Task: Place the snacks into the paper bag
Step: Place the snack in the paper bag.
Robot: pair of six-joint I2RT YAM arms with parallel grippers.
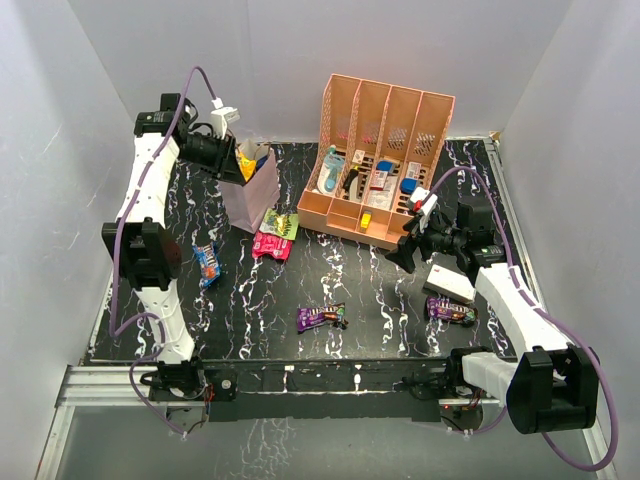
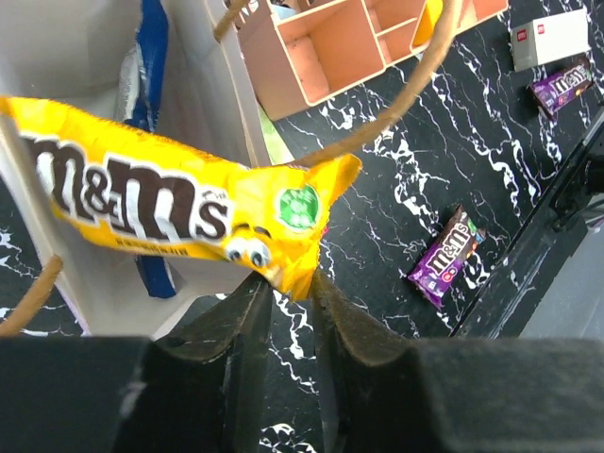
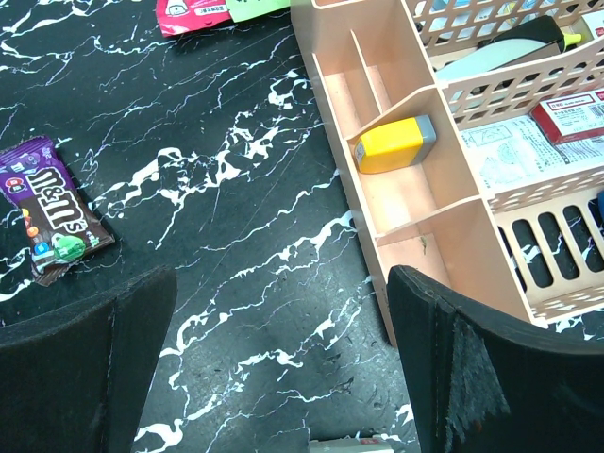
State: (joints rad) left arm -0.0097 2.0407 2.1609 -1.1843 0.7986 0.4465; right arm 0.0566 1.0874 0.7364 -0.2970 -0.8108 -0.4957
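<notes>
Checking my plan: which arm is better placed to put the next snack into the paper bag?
Left. Its hand pinches the yellow packet right over the paper bag; the right hand is open, by the rack.

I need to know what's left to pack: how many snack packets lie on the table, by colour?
Purple packets: 2
Blue packet: 1
Pink packet: 1
Green packet: 1
Yellow packet: 0 on the table; it is held in the left claw
Total: 5 on the table
</notes>
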